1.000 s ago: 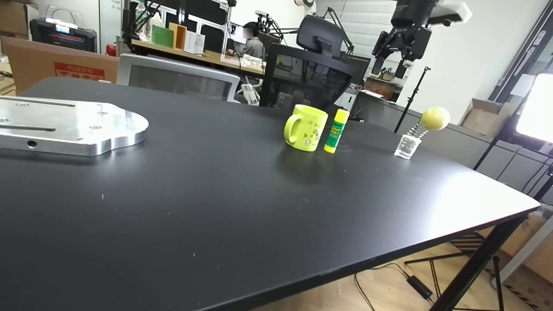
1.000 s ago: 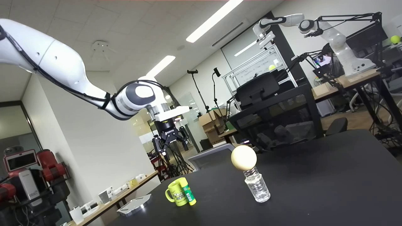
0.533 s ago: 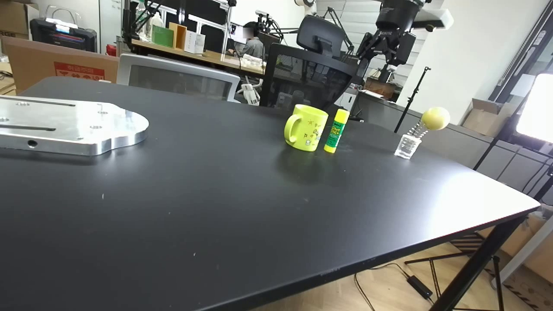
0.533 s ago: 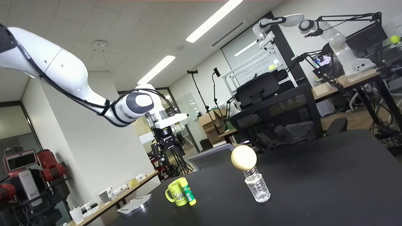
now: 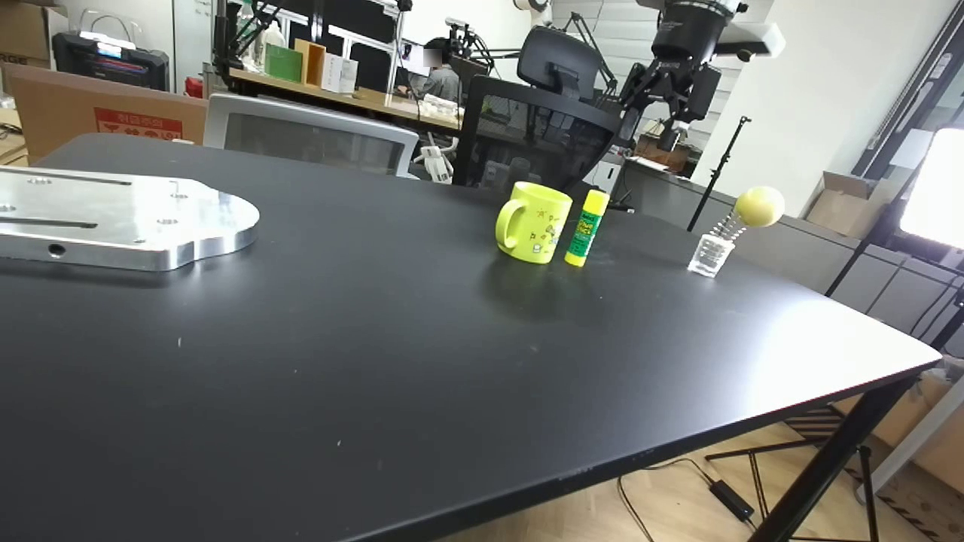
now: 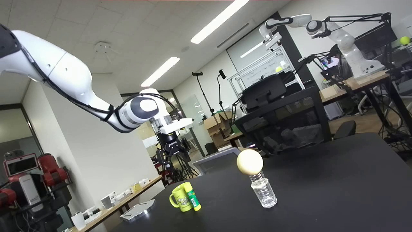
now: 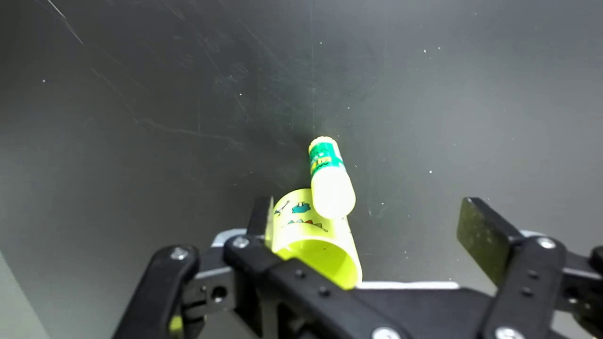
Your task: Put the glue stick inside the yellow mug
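A black hand (image 7: 370, 228), spread wide, hangs above a dark counter (image 7: 424, 117); below it, a green-and-yellow glue stick (image 7: 331, 181) stands upright just beside a yellow mug (image 7: 304, 221).

Site type: robotics laboratory. Identifying equipment: a background white robot arm (image 6: 349, 42) mounted on a wooden-topped bench (image 6: 331, 91); a red robot (image 6: 30, 190) with a screen (image 6: 22, 166). Office furnishings: a mesh-backed chair (image 6: 286, 119) beside the table (image 6: 322, 180); a whiteboard (image 6: 262, 77).
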`<state>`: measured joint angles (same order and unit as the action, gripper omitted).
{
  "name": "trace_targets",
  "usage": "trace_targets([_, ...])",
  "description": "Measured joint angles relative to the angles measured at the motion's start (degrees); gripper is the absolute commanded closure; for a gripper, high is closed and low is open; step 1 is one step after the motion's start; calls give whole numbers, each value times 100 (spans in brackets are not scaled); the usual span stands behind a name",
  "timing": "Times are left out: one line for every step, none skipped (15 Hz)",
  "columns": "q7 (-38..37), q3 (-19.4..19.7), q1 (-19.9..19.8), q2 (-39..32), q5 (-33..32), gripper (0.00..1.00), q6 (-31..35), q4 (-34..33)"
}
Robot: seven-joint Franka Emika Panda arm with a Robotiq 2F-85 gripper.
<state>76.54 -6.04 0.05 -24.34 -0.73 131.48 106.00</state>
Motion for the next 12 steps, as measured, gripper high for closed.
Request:
trace_targets([-1,0,8,-42,-84,0,55,0])
trace_targets([-1,0,18,-91,-176,0,105,-1])
trace_targets([-1,0,29,-145,-267,0,172,-2])
trace_targets([-1,-1,39,-196,-335,0,229,-3])
trace_targets([-1,-5,48,-252,-399,0,289,-8])
trace_targets([0,-10,53,-306,-439,0,329,-16])
trace_targets([0,-17,54,-357,-482,0,366,-29])
trace_targets([3,-24,54,-406,-494,0,378,-49])
trace_targets([7,-31,54,-455,-495,0,378,-82])
trace_targets([12,-42,54,-502,-495,0,373,-124])
trace_targets([17,-55,54,-550,-495,0,373,-165])
trace_targets([26,-72,54,-596,-495,0,378,-198])
